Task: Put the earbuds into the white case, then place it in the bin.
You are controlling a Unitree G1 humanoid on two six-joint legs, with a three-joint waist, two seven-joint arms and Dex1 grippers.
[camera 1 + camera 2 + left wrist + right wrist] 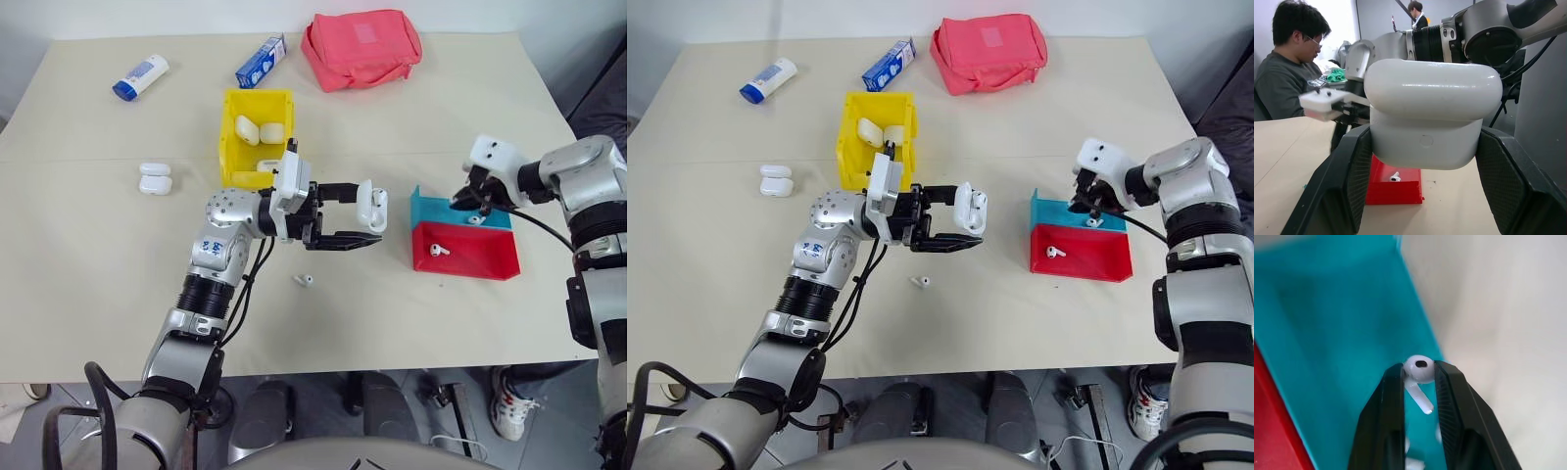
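Observation:
My left gripper (367, 221) is shut on the white case (371, 207), holding it above the middle of the table; its fingers (1349, 171) clamp the case's body (1432, 117) from both sides. Over the teal step of the tray, my right gripper (473, 208) is shut on one of the earbuds (1419, 369), pinched by its head with the stem hanging down. Another earbud (439, 251) lies in the red part of the tray. A third earbud (304, 281) lies on the table below my left gripper. The yellow bin (227, 147) stands behind my left arm and holds several white cases (247, 129).
The red and teal stepped tray (490, 264) sits right of centre. One open white case lies at the left. A white tube with a blue cap (140, 77), a blue box (261, 61) and a pink pouch (361, 47) line the far edge. A person (1288, 73) sits beyond the table.

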